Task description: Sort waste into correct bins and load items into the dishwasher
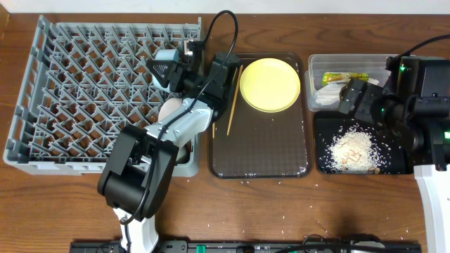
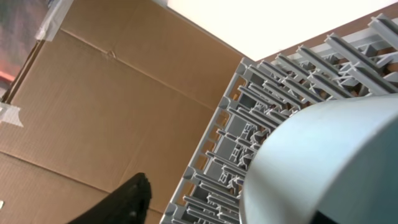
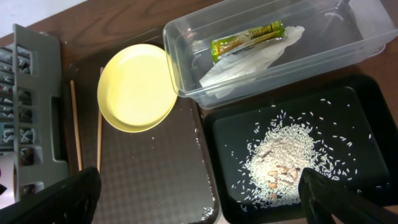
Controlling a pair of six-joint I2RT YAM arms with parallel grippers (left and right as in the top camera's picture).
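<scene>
My left gripper (image 1: 169, 65) is letting go of the light blue bowl (image 1: 166, 59), which is tilted over the right part of the grey dish rack (image 1: 70, 84). In the left wrist view the bowl (image 2: 323, 155) fills the right side over the rack (image 2: 249, 130). A pale bowl (image 1: 169, 109) lies in the rack, partly hidden under the arm. The yellow plate (image 1: 269, 83) and two chopsticks (image 1: 231, 102) lie on the brown tray (image 1: 260, 151). The wrapper (image 3: 245, 38) and napkin (image 3: 249, 59) are in the clear tub (image 3: 348, 37). Rice (image 3: 280, 162) lies in the black tray (image 3: 224, 134). My right gripper (image 3: 199, 208) is open and empty.
In the overhead view the right gripper (image 1: 351, 98) hovers over the edge between the clear tub (image 1: 313, 67) and the black tray (image 1: 323, 165). A cardboard box (image 2: 93, 93) stands beyond the rack. Scattered rice grains (image 1: 246, 235) lie on the wooden table.
</scene>
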